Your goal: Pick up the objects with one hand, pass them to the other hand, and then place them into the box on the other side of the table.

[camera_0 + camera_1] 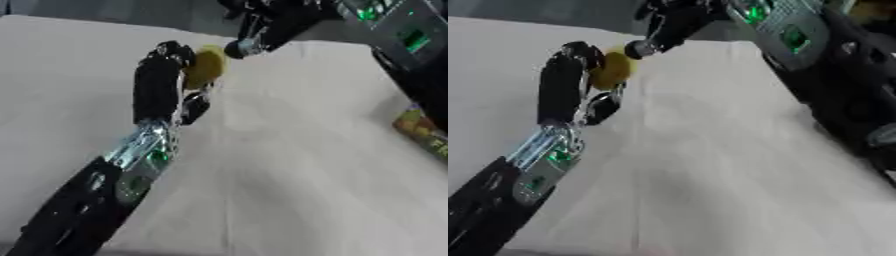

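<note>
Left hand [162,82], raised above the table [297,165], fingers curled over a round yellow object [206,67] with the thumb [194,107] below it; the object sits at the fingertips, pinched between fingers and thumb. Left forearm, black with a silver wrist section and green lights, runs down from the hand to the lower left corner. Right hand [262,30], just beyond and to the right of the yellow object, one fingertip [238,49] close beside it; whether they touch cannot be told, nor how the right fingers are set. Box [422,131], colourful printed side, at the table's right edge, well apart from the yellow object.
</note>
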